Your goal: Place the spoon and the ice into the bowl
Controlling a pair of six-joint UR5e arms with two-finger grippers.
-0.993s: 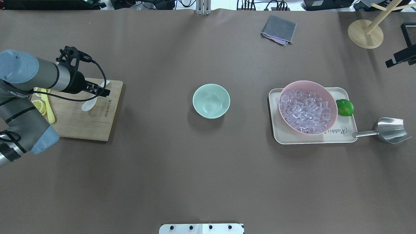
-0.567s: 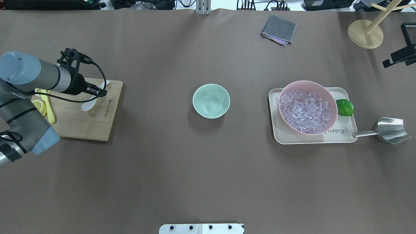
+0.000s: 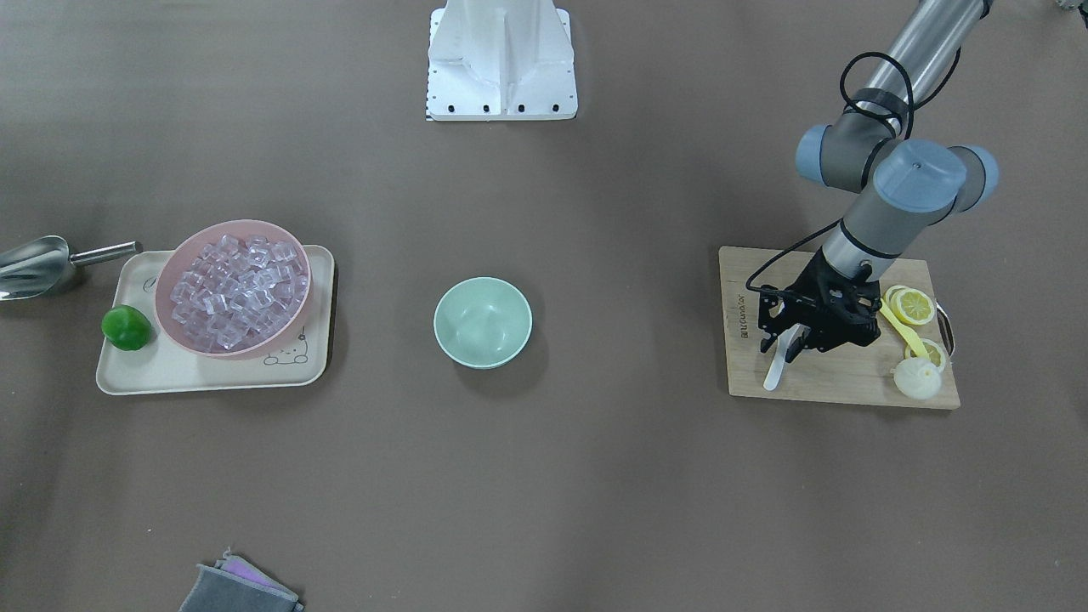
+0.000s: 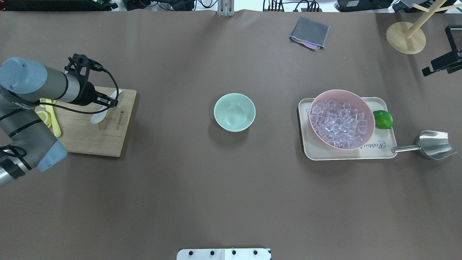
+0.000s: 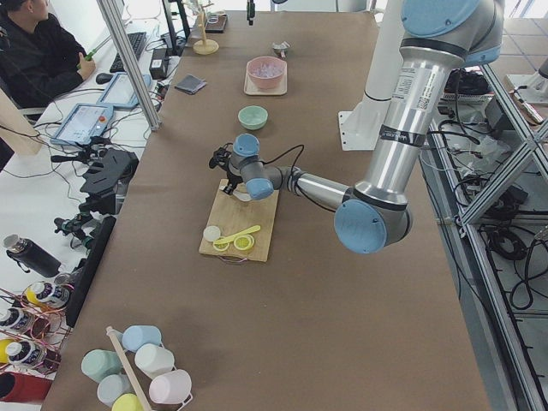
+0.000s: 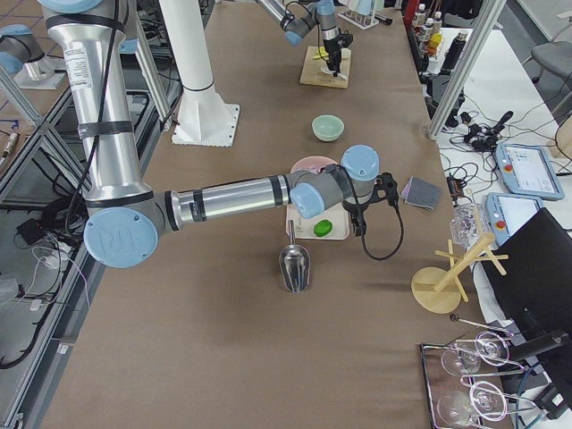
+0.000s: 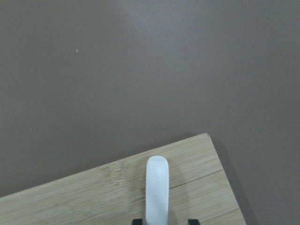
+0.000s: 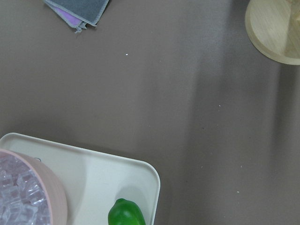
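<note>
My left gripper (image 3: 786,340) low over cutting board (image 3: 837,384), 2 fingers straddling spoon (image 7: 157,190) handle, clamped or loose I cannot tell, bowl (image 4: 234,112) well apart.

Brown worktop (image 8: 187,103) fills most of the view. Grey cloth (image 8: 77,11) folded over a purple layer, cut off at the top. Round wooden base (image 8: 276,30) cut off at the upper right, well apart from the cloth. Cream tray (image 8: 108,180) with a rounded corner, lower left. On the tray: pink bowl (image 8: 56,197), only its rim and wall showing, full of ice (image 8: 18,197) cubes. Lime (image 8: 126,214) on the tray near the bowl, just inside the tray's rim, partly cut off at the bottom
</note>
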